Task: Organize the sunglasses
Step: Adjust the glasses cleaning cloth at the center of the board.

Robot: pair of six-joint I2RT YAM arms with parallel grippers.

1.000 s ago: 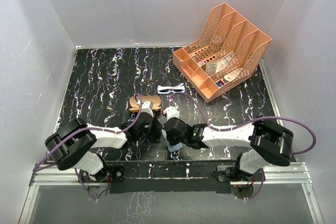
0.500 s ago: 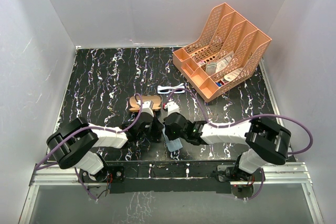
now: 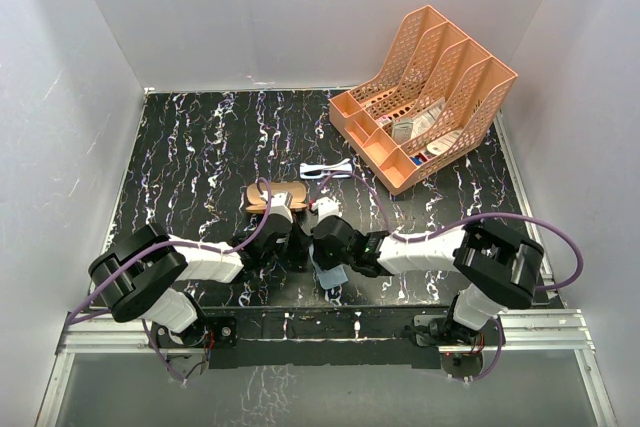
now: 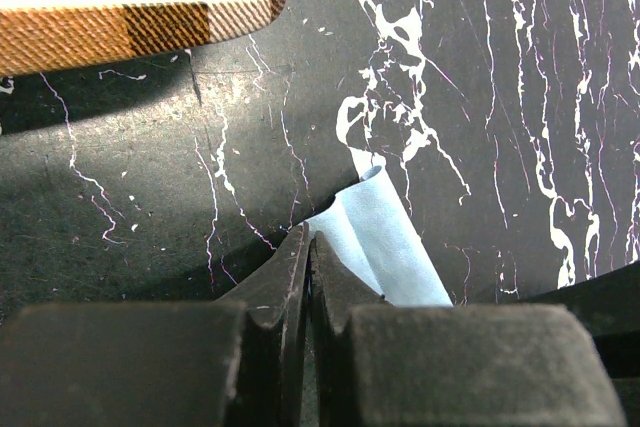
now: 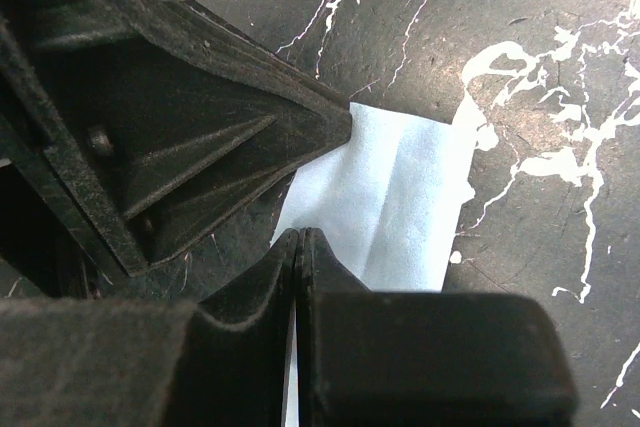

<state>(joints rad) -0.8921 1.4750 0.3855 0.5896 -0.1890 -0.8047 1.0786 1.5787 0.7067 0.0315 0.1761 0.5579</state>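
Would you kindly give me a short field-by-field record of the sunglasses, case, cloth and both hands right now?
sunglasses: white-framed, lying on the black marbled table between the plaid case and the orange file organizer, nothing touching them
left hand: shut, tip at the edge of the light blue cloth; a pinch cannot be confirmed
right hand: shut, tip over the cloth; a pinch cannot be confirmed
light blue cloth: rumpled on the table
plaid case: on the table, just beyond the cloth

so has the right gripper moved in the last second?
Yes, slightly. In the top view the right gripper has crept forward and left, closer to the brown plaid case.
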